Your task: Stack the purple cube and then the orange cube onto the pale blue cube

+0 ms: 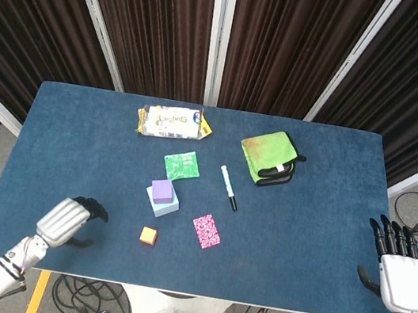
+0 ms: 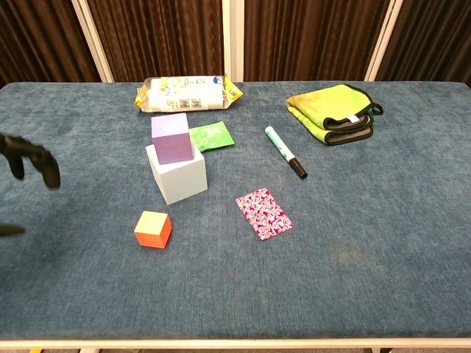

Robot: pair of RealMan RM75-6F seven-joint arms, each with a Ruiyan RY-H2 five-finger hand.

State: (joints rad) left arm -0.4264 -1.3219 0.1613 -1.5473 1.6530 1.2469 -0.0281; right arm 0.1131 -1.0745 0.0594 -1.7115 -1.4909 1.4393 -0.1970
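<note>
— Blue cloth covers the wide table (image 1: pixel 318 223); how much of the stacking is judged done on it?

— Half. On the large pale blue cube (image 2: pixel 177 173), left of centre, the smaller purple cube (image 2: pixel 170 137) is already set, toward its back left corner. The small orange cube with a yellowish top (image 2: pixel 153 229) is left on the cloth, just in front of the stack and apart from it; it is yet to be lifted onto the purple one.

— And the hands?

— Nothing is held by either. The left hand (image 1: pixel 65 221) is seen near the front left of the table, well left of the orange cube, its dark fingers curled downward with nothing between them. The right hand (image 1: pixel 401 277) is kept off the table's right edge, fingers straight and apart.

— What is hard to make out?

— In the chest view only dark fingertips (image 2: pixel 33 159) of the left hand are caught at the frame's edge, and the right hand is not shown. The left thumb is mostly visible in the head view.
</note>
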